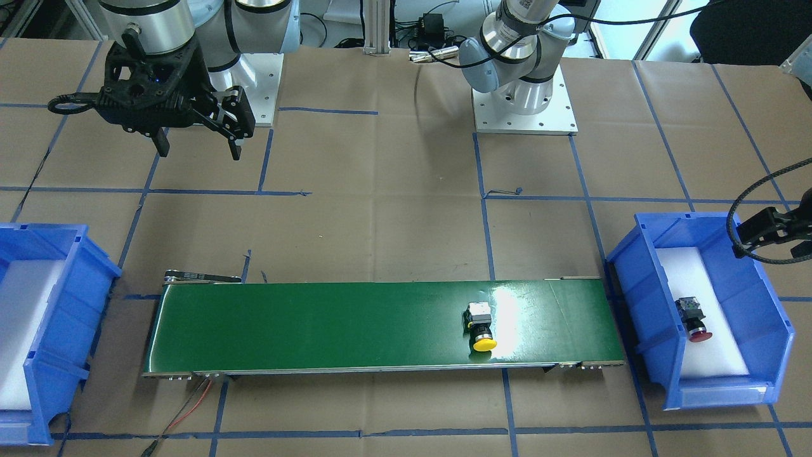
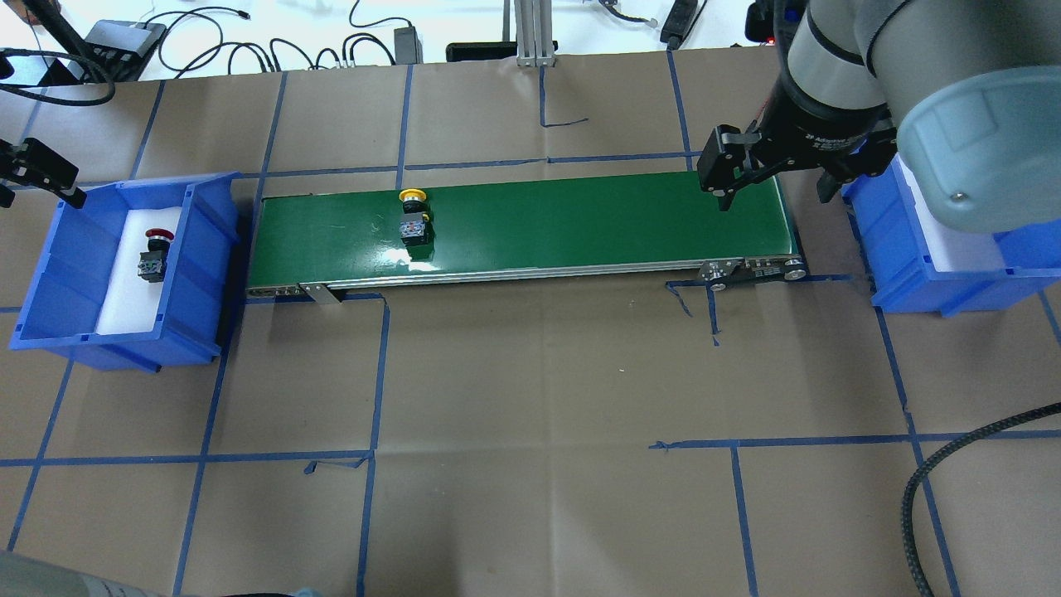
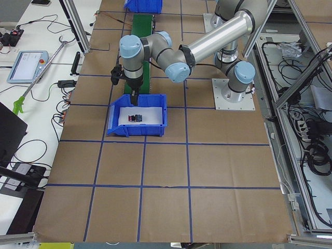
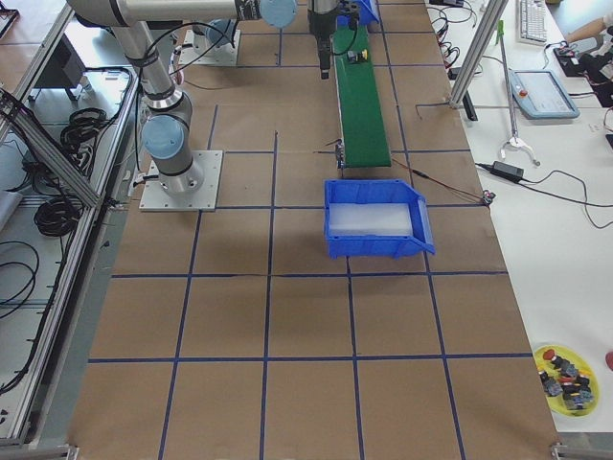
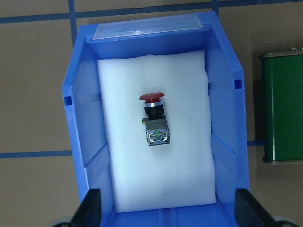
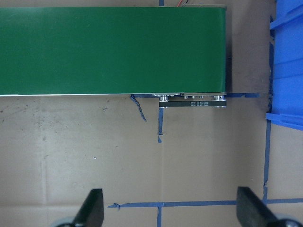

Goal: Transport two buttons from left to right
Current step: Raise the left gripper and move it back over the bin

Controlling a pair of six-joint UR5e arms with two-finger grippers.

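The desk is covered in brown paper crossed by blue tape lines. A long green conveyor belt lies across it, running from the robot's left to its right.

1 blue bin stands at each end of the belt. The left bin is lined with a white foam pad, and the right bin is partly hidden by the right arm in the overhead view.

The left arm reaches out over the left bin. The left tool hangs above that bin and looks straight down into it. Its 2 fingers are spread wide with nothing between them.

The right tool hangs raised near the belt's right end, on the robot's side of it. Its wrist view looks down on brown paper just beside the belt. Its fingers are also spread apart and hold nothing.

The yellow button lies on its side on the belt, in the left part of its length. Its cap points away from the robot and its grey block toward it. It is well apart from both tools.

The red button lies on its side on the foam in the left bin, near the middle of the pad. It touches no wall, and it lies below the left tool, apart from the fingers.
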